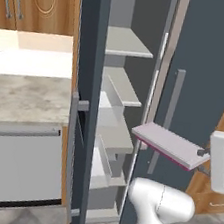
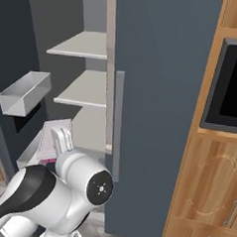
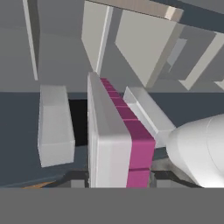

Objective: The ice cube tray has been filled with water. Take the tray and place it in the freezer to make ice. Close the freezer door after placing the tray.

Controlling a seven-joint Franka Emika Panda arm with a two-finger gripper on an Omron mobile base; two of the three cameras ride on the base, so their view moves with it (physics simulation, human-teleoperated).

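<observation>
Gripping one thin lilac-white ice cube tray with a magenta underside (image 1: 172,145) by its near end, the hand (image 1: 204,153) holds it level before the open dark slate-grey freezer (image 1: 115,109); carrying step, I judge, next easing it onto one of the white shelves (image 1: 127,43)

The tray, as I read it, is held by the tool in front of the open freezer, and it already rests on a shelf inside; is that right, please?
Not quite. The tray is held by the tool in front of the open freezer, but it does not rest on a shelf: the left base view shows it in the air outside the compartment, in front of the closed door's handle.
</observation>
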